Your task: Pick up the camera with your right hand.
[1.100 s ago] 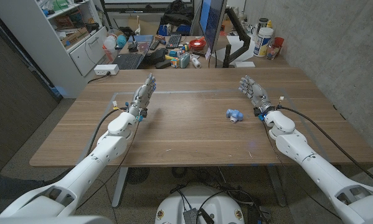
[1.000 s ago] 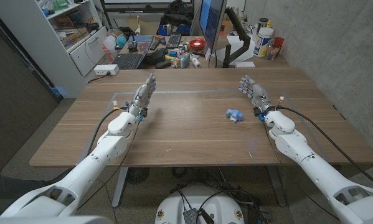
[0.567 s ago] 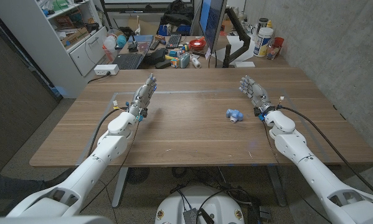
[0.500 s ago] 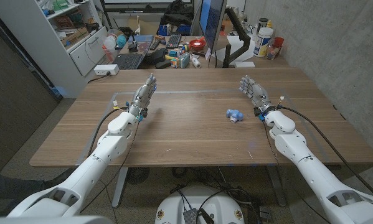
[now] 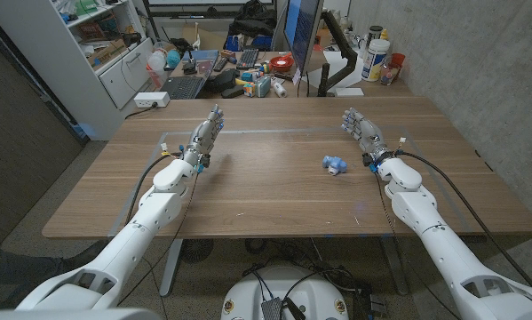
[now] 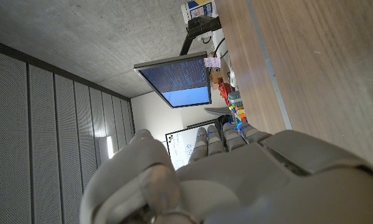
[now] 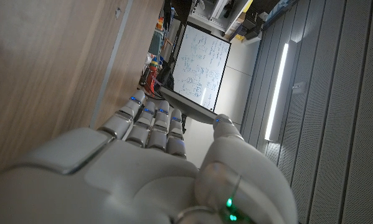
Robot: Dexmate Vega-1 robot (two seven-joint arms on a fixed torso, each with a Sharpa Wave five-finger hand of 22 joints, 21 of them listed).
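Right hand (image 5: pixel 361 132) empty, near camera (image 5: pixel 335 164)

A wooden table (image 5: pixel 248 191) spans the middle of the room, on a grey floor (image 5: pixel 35 200). Behind it, a cluttered desk (image 5: pixel 239 71) carries a laptop (image 5: pixel 184 85) and a monitor (image 5: pixel 301 31) showing blue. To the left stands a white shelving unit (image 5: pixel 106 44), and a bare concrete wall (image 5: pixel 479 62) runs along the right. A whiteboard (image 7: pixel 202 65) and a bright strip light (image 7: pixel 276 93) show in the right wrist view.
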